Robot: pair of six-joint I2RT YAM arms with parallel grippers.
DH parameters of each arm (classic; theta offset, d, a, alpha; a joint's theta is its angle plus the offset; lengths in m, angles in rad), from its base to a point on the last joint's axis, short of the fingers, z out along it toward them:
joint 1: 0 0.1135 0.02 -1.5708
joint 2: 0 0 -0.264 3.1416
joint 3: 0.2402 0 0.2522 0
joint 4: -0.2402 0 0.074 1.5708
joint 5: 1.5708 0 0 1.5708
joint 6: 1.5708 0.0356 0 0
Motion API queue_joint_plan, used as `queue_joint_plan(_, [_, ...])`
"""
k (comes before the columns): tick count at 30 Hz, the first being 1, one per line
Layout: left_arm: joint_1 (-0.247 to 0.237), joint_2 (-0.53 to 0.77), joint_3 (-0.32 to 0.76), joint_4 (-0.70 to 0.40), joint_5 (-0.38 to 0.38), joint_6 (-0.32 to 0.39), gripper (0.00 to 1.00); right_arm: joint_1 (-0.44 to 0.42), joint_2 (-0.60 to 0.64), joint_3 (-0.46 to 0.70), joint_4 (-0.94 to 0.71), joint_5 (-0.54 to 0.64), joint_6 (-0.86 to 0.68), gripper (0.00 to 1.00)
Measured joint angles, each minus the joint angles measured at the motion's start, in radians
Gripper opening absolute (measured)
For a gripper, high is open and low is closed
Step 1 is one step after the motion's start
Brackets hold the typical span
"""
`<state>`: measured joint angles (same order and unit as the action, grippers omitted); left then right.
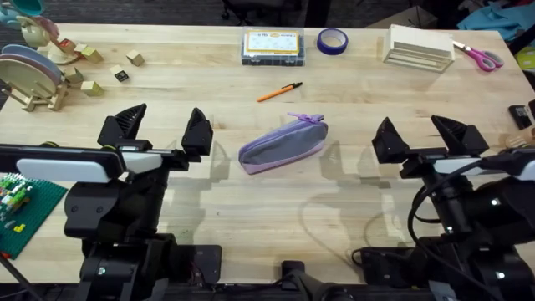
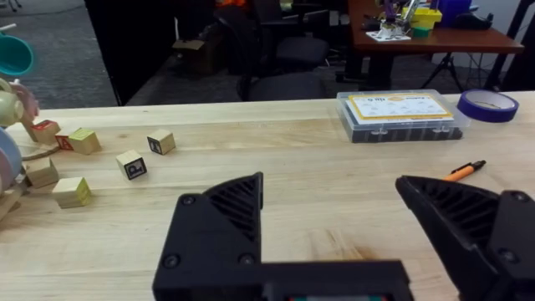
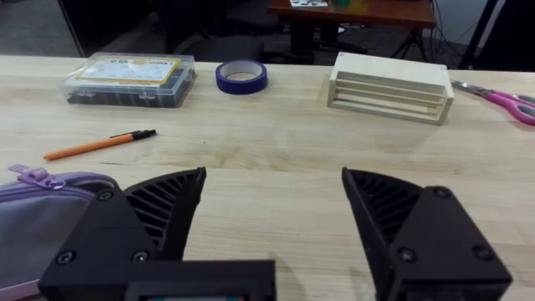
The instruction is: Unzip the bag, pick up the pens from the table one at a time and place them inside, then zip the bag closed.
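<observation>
The grey bag (image 1: 282,144) with purple edging and a purple zipper pull lies zipped shut in the middle of the table (image 1: 251,201); its end shows in the right wrist view as the bag (image 3: 38,209). An orange pen (image 1: 279,91) with a black tip lies just beyond it, also seen as the pen (image 2: 465,170) and the pen (image 3: 99,144). My left gripper (image 1: 164,126) stands open to the left of the bag, holding nothing. My right gripper (image 1: 420,132) stands open to the bag's right, also holding nothing.
A clear box (image 1: 272,45) with a yellow label, a purple tape roll (image 1: 333,40) and a white slatted box (image 1: 418,48) stand at the back. Pink scissors (image 1: 480,57) lie far right. Wooden blocks (image 1: 127,65) and toys sit far left. A green baseplate (image 1: 21,209) lies near left.
</observation>
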<state>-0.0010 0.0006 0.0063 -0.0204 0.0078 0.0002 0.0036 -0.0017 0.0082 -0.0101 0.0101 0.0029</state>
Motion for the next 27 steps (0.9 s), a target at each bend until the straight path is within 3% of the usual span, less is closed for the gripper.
queue_joint_plan(27, [0.0, 0.0, 0.0, 0.017, -0.002, 0.0, 0.994, 0.0, 0.0, 0.0, -0.003, 0.0, 0.0, 0.997])
